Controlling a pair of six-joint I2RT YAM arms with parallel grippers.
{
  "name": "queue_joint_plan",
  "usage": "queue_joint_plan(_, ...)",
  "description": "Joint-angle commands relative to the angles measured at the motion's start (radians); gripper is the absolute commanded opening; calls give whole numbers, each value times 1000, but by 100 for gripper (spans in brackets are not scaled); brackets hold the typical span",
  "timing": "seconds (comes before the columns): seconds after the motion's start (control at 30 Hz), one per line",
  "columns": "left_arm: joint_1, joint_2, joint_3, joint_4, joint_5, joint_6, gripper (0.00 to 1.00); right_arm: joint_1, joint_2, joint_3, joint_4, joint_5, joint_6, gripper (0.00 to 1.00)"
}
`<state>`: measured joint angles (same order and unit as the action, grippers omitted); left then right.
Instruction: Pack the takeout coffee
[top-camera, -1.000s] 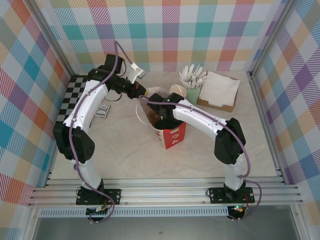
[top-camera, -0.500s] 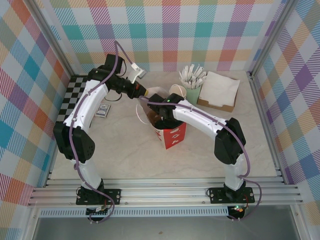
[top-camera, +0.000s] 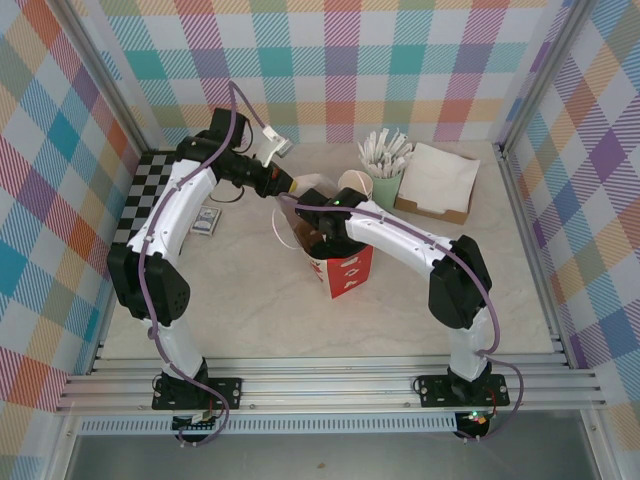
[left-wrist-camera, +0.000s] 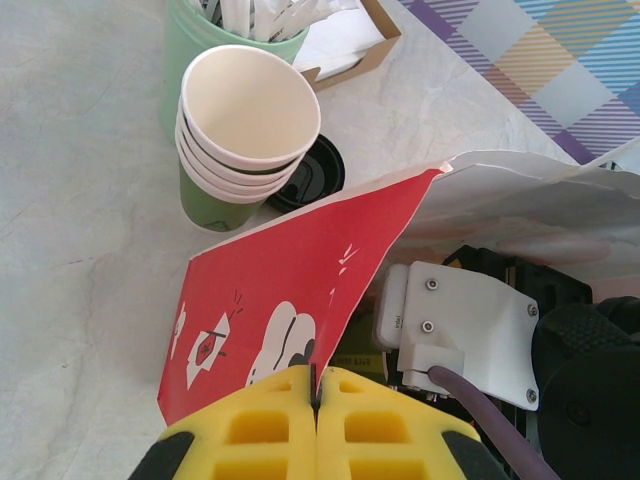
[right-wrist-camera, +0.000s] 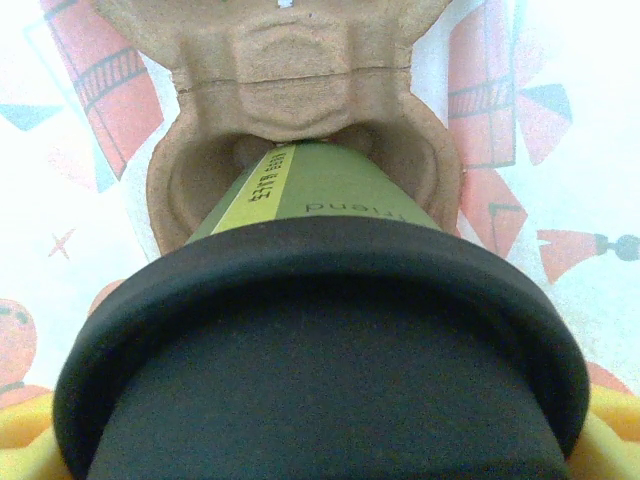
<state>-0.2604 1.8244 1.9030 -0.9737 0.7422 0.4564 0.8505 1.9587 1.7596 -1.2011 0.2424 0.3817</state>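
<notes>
Inspection from the room side. The pale marbled worktop (top-camera: 250, 300) carries everything. The tall white paper bag with red printing (top-camera: 348, 272) stands near its middle, mouth upward. From above, most of its interior is masked by the right arm's wrist, so the contents cannot be made out from there. The bag's foot shows in the left wrist view, which catches a whole red side, the white rim and part of the inside.

At the back right stands a brown cardboard tray of white napkins (top-camera: 437, 180). Its far side is cropped in the left wrist view. Beside it is a pale mint cup of white wrapped sticks (top-camera: 385, 187), then a stack of green cups with cream rims (left-wrist-camera: 245, 130). A loose round black lid (left-wrist-camera: 312, 172) lies half hidden behind that stack. A small printed item (top-camera: 207, 221) beside the black-and-white chequered mat (top-camera: 143, 195) is too small to identify.

The left claw (left-wrist-camera: 316, 385) is pinched tight on the bag's red side, its yellow fingers meeting on the paper edge.

The right claw (right-wrist-camera: 320, 445) is down inside the bag, spread wide around the small dark-green paper cup with a round black plastic lid (right-wrist-camera: 320, 320). Only the yellow fingertips (right-wrist-camera: 22, 440) show, at the lower corners either side of the lid. The cup sits between them, its lid nearest the camera and blocking the contact points. Its base points into a well of the moulded brown pulp carrier (right-wrist-camera: 300, 70). Whether the base is seated cannot be told.
</notes>
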Motion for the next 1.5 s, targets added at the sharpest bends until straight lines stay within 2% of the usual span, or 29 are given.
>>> queue_joint_plan(0.0,-3,2,37,-1,22,-10,0,-7,5,-11,-48,-5,19,56)
queue_joint_plan(1.47,-3,12,41,6,29,-16,0,-7,43,-86,5,-3,8,55)
